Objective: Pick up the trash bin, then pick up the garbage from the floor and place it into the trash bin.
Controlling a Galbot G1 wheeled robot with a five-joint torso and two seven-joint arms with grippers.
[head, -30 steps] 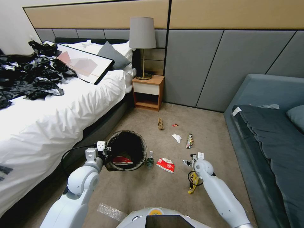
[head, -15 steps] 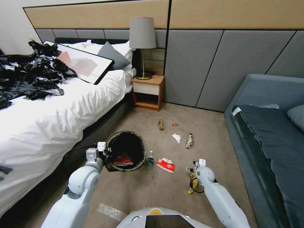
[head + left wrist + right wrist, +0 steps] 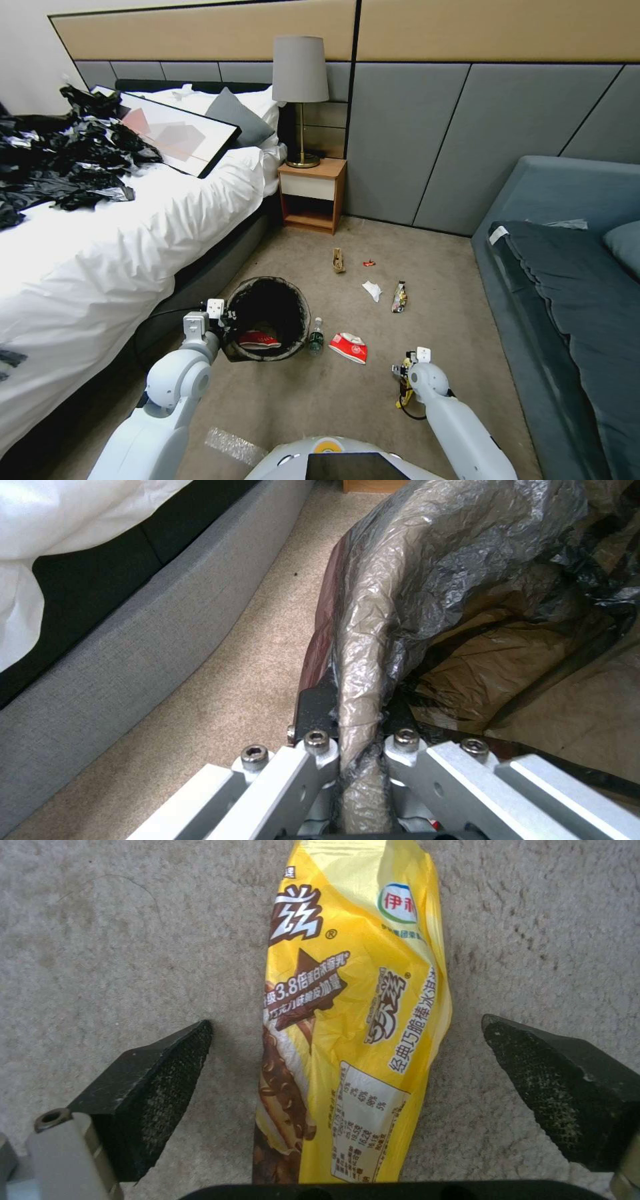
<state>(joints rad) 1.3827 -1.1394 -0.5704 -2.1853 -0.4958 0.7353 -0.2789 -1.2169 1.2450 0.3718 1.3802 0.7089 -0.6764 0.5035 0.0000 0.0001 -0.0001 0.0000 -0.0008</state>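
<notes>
The trash bin (image 3: 267, 319) is held just off the carpet beside the bed (image 3: 100, 233), tilted so that its mouth is seen from the head view. Its rim, wrapped in the black liner (image 3: 373, 630), is clamped between the closed fingers of the left end effector (image 3: 360, 760). One red-and-white carton (image 3: 259, 339) is seen lying inside the bin. A clear bottle (image 3: 315, 339) stands just beside the bin's wall, and a second carton (image 3: 349, 347) lies on the floor near it. The right end effector (image 3: 347, 1085) is lowered over a yellow snack wrapper (image 3: 353, 1030) on the carpet, its fingers (image 3: 153, 1090) spread wide on either side without touching it. Farther off, a white tissue (image 3: 372, 289), another wrapper (image 3: 399, 297), a brown scrap (image 3: 339, 260) and a tiny red wrapper (image 3: 369, 263) are scattered on the floor.
</notes>
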